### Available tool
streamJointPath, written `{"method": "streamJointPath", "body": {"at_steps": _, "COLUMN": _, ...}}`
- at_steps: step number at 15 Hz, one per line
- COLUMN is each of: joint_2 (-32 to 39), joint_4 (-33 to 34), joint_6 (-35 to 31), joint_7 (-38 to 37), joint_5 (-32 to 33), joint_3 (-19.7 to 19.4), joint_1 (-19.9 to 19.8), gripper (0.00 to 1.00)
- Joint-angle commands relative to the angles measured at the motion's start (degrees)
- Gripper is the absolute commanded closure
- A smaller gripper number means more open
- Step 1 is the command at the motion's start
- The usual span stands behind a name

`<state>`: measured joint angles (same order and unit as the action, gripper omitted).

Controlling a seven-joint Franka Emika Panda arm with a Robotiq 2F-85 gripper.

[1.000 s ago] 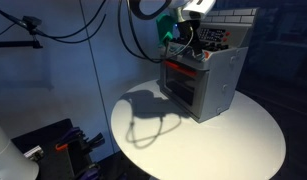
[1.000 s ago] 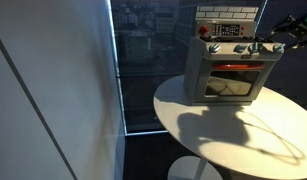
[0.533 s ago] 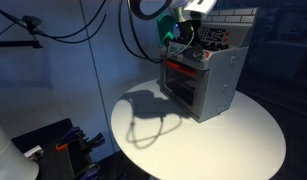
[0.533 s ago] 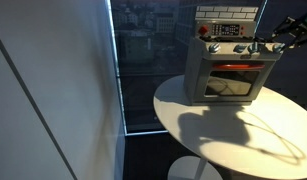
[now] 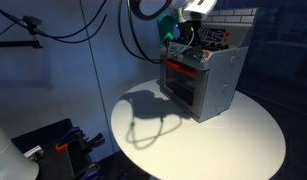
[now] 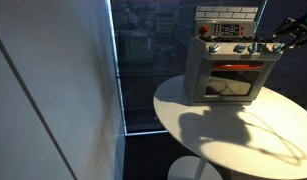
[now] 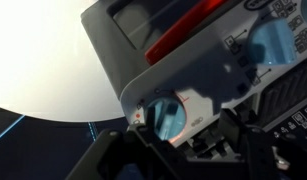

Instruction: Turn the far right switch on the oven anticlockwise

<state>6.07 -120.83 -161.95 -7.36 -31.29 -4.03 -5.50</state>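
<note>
The grey toy oven [image 6: 225,72] stands on a round white table [image 6: 233,135], its door handle red; it also shows in an exterior view [image 5: 205,85]. A row of light-blue knobs runs above the door. The far right switch [image 7: 167,116] shows in the wrist view, close in front of my gripper [image 7: 183,152]. The dark fingers sit low on either side of it with a wide gap, and the right finger is apart from the knob. In both exterior views my gripper [image 6: 276,38] [image 5: 177,42] is at the right end of the knob row. Another blue knob [image 7: 278,45] shows further along.
The oven sits near the back of the table [image 5: 193,135]. A window with a city view [image 6: 148,60] is behind it. Cables and dark equipment [image 5: 63,140] lie beside the table. The oven has a red knob [image 6: 203,30] on its upper back panel.
</note>
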Motion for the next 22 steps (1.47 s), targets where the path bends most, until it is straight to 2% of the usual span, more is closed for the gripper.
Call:
{"method": "streamJointPath", "body": {"at_steps": 1, "joint_2": 0.05, "joint_4": 0.53, "joint_6": -0.85, "joint_7": 2.44, "joint_5": -2.37, "joint_3": 0.6, "joint_1": -0.36, "gripper": 0.57}}
{"method": "streamJointPath", "body": {"at_steps": 4, "joint_2": -0.3, "joint_4": -0.11, "joint_6": -0.86, "joint_7": 2.76, "joint_5": -2.68, "joint_3": 0.58, "joint_1": -0.92, "gripper": 0.83}}
{"method": "streamJointPath", "body": {"at_steps": 7, "joint_2": -0.62, "joint_4": -0.42, "joint_6": -0.84, "joint_7": 3.11, "joint_5": -3.41, "joint_3": 0.52, "joint_1": -1.1, "gripper": 0.94}}
{"method": "streamJointPath", "body": {"at_steps": 17, "joint_2": -1.01, "joint_4": -0.93, "joint_6": -1.03, "joint_7": 1.51, "joint_5": -0.82, "joint_3": 0.01, "joint_1": -0.99, "gripper": 0.94}}
{"method": "streamJointPath", "body": {"at_steps": 22, "joint_2": -1.31, "joint_4": -1.3, "joint_6": -1.21, "joint_7": 0.63, "joint_5": 3.42, "joint_3": -0.51, "joint_1": -0.9, "gripper": 0.94}}
